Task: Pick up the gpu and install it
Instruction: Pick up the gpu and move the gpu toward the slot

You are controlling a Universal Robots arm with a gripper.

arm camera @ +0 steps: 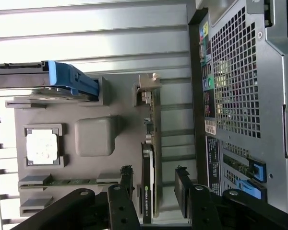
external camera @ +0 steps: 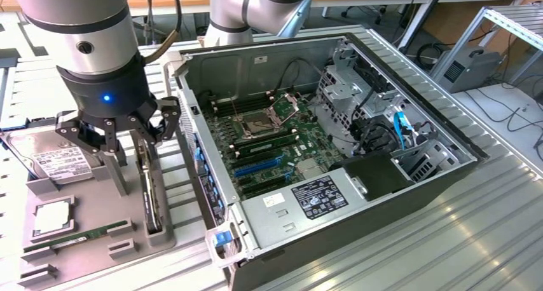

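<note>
The end effector (external camera: 127, 142) hung part open over the grey tray (external camera: 102, 205) on the desk (external camera: 475, 240), with nothing in its grasp. The graphics card (external camera: 150, 189) stood on edge in a slot of that tray, on the side nearest the open computer case (external camera: 339, 196). From the wrist, the fingers (arm camera: 126, 178) sat either side of the card, not touching it. A hard drive (external camera: 55, 161) and a memory stick (external camera: 76, 238) lay in the same tray.

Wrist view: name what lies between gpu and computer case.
Bare ribbed table, plus one finger of the open gripper flanking the gpu; the wrist view shows it.
</note>
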